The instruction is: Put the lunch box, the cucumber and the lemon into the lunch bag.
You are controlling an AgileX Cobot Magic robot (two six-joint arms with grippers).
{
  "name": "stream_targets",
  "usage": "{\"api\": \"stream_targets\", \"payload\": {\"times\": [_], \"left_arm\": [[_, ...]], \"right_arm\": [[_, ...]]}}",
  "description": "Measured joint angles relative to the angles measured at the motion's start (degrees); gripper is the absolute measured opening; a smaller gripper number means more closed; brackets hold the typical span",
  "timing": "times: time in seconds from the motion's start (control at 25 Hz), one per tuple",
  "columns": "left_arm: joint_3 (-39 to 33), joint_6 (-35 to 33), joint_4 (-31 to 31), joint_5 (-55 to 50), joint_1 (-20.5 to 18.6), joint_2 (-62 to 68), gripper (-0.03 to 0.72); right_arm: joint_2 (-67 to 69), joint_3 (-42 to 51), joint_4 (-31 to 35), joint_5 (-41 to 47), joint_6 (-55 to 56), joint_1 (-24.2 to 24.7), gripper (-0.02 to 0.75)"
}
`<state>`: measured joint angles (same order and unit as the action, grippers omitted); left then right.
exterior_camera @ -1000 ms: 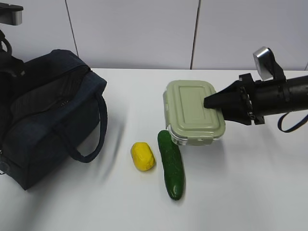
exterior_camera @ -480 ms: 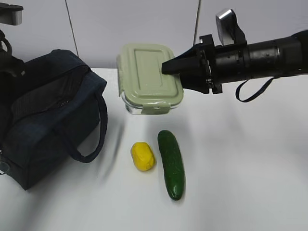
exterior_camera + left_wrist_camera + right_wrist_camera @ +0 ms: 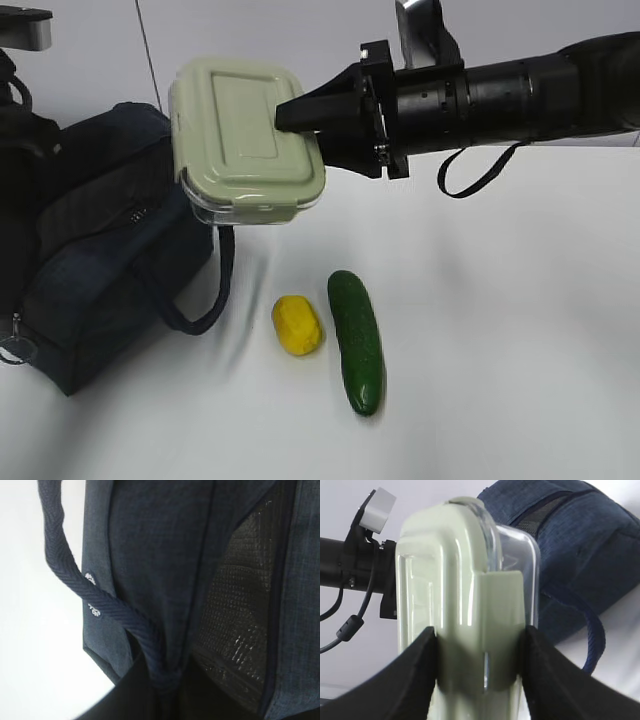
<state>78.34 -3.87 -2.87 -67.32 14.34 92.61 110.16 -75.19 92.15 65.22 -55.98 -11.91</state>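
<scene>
The lunch box (image 3: 245,140), clear with a sage-green lid, hangs in the air over the right end of the dark navy lunch bag (image 3: 90,260). My right gripper (image 3: 290,115) is shut on the box's right end. In the right wrist view both fingers press the lunch box (image 3: 465,580) at the right gripper (image 3: 480,650), with the lunch bag (image 3: 580,555) behind. The lemon (image 3: 297,325) and the cucumber (image 3: 357,340) lie side by side on the table. My left gripper (image 3: 162,685) is shut on a handle strap (image 3: 75,587) of the lunch bag (image 3: 150,555).
The white table (image 3: 500,350) runs to a pale wall behind. The bag's other handle (image 3: 205,300) loops down on the table next to the lemon. The left arm's mount (image 3: 22,30) stands above the bag's far left end.
My right gripper has lifted the lunch box off the table and carried it up and left, from beside the cucumber to above the bag's right end. The bag has shifted slightly.
</scene>
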Motion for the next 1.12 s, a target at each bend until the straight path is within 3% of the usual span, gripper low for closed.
{"api": "stream_targets", "payload": {"times": [0.56,0.84,1.12], "left_arm": [[0.0,0.0,-5.7,1.9,0.1,0.0,0.001],[0.0,0.0,-7.1,4.1,3.2,0.0,0.001],[0.0,0.0,-8.5,5.3,3.5,0.0,0.001]], "right_arm": [[2.7,0.0,1.4,0.1,0.0,-2.4,0.383],[5.9,0.0,2.3,0.1,-0.2,-2.4,0.383],[8.4,0.0,2.3,0.0,-0.2,-2.4,0.383]]}}
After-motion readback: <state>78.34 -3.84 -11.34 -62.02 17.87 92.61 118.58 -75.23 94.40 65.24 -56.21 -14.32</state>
